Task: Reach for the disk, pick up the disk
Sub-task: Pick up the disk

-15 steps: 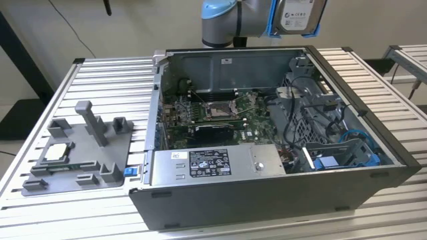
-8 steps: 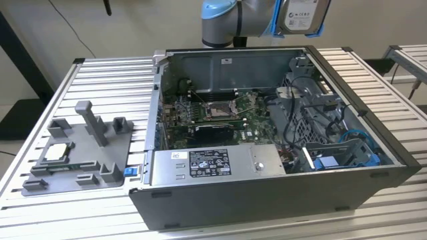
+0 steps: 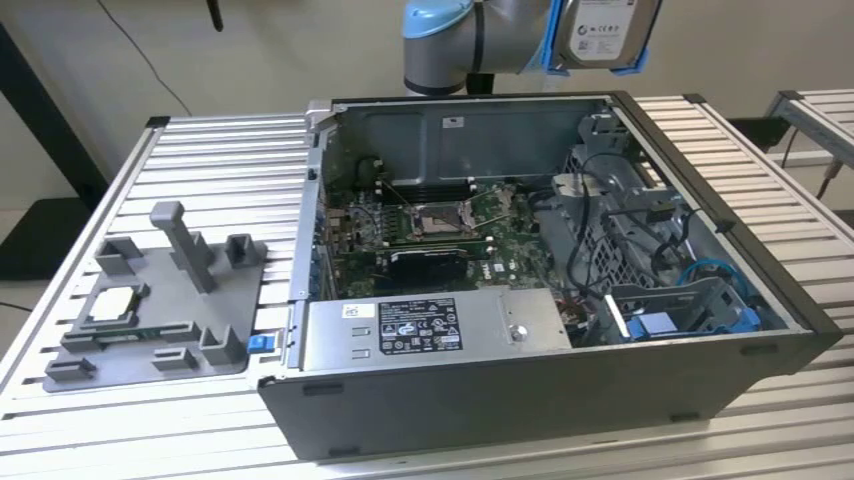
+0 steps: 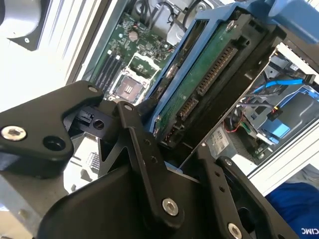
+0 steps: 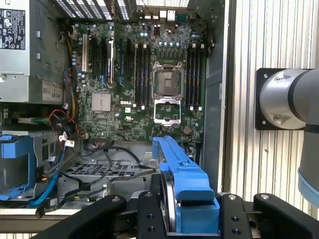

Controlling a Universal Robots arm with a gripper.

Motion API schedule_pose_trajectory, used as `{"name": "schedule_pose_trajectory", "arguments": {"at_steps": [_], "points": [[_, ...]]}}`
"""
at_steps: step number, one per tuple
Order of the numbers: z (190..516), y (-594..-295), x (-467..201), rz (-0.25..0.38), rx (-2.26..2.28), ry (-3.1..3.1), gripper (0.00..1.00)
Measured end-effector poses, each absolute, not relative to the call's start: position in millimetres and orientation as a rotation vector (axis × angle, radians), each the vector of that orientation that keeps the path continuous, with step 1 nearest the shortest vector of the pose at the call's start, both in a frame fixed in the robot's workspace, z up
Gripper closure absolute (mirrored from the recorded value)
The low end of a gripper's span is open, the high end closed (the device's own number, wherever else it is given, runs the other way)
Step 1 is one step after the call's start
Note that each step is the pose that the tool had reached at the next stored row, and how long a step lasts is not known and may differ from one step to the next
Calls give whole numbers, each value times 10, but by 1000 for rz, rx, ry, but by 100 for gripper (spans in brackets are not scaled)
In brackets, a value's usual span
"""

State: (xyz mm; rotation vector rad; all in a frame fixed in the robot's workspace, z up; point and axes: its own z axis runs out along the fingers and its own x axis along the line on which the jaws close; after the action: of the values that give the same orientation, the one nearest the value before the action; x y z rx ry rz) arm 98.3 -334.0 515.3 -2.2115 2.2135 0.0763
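A: What did we record inside the open computer case (image 3: 534, 395)?

B: We saw the motherboard (image 3: 427, 235) on its floor, the boxy power supply (image 3: 434, 325) at the near wall, and an empty blue drive bay (image 3: 687, 315) with loose cables at the exterior view's right.

A: And the disk (image 3: 603, 30)?

B: We found it held in the air above the case's far wall. The gripper (image 5: 192, 219) was clamped on its blue bracket (image 5: 182, 169), one black finger (image 5: 149, 214) on either side.
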Motion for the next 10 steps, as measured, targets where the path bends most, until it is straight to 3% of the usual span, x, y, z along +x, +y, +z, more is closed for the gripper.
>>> {"name": "schedule_pose_trajectory", "arguments": {"at_steps": [10], "points": [[5153, -3420, 986, 77, -2212, 2214, 100]]}}
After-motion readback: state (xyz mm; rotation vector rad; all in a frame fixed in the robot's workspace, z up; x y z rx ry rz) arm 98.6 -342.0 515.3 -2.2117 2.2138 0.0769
